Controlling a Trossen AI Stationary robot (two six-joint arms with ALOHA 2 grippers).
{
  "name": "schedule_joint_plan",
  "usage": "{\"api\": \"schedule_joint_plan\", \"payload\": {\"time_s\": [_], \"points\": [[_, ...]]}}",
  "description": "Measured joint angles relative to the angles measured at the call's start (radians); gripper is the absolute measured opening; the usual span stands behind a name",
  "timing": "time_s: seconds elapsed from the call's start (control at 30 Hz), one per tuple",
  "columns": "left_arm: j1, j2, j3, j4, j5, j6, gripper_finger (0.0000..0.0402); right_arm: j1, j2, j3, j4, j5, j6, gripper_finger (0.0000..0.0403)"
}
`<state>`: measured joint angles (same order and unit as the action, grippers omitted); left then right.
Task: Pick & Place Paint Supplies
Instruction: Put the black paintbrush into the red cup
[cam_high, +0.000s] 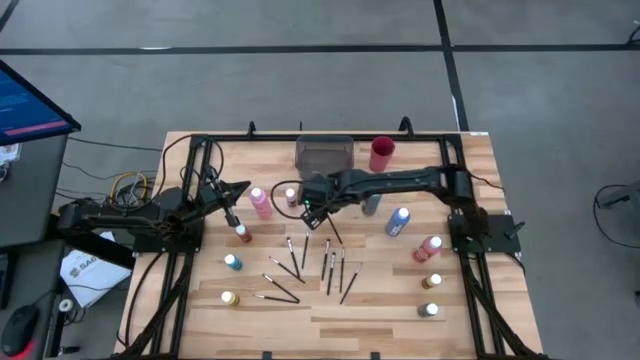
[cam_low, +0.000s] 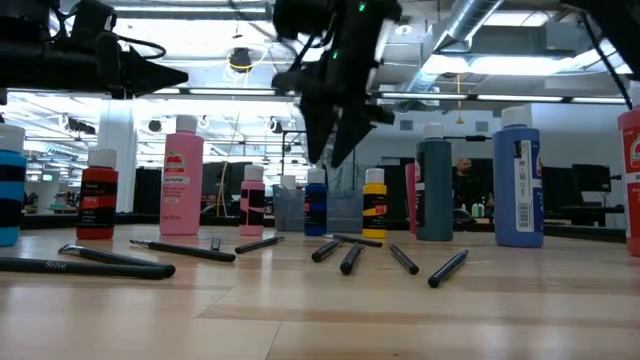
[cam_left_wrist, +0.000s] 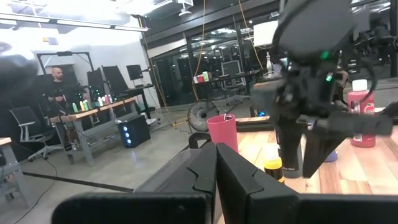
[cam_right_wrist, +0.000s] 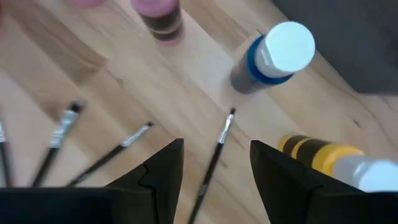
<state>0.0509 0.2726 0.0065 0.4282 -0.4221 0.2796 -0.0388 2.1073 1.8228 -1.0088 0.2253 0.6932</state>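
Brushes (cam_high: 318, 265) lie scattered mid-tabletop, paint bottles (cam_high: 261, 203) standing around them. Over the brushes' far side hangs the right gripper (cam_right_wrist: 214, 163), jaws apart and empty above one brush (cam_right_wrist: 217, 148). Raised near the left edge, the left gripper (cam_high: 246, 186) is closed and empty.

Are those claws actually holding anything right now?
No. The right gripper hangs open above a brush, not touching it. The left gripper is shut and empty, off to the side.

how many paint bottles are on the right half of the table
5: a teal one beside the right arm, a blue one, a red one, and two small ones nearer the table's edge. The arm may hide more.
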Motion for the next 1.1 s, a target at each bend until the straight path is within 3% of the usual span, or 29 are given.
{"api": "schedule_joint_plan", "payload": {"time_s": [0.2, 0.7, 1.1], "points": [[0.000, 0.000, 0.000, 0.000, 0.000, 0.000, 0.0003, -0.043, 0.060, 0.019, -0.030, -0.023, -0.055, 0.0186], [0.000, 0.000, 0.000, 0.000, 0.000, 0.000, 0.0003, -0.056, 0.061, 0.018, -0.015, -0.015, -0.147, 0.0221], [0.000, 0.000, 0.000, 0.001, 0.000, 0.000, 0.0003, -0.050, 0.140, 0.025, -0.005, -0.015, -0.105, 0.0231]]}}
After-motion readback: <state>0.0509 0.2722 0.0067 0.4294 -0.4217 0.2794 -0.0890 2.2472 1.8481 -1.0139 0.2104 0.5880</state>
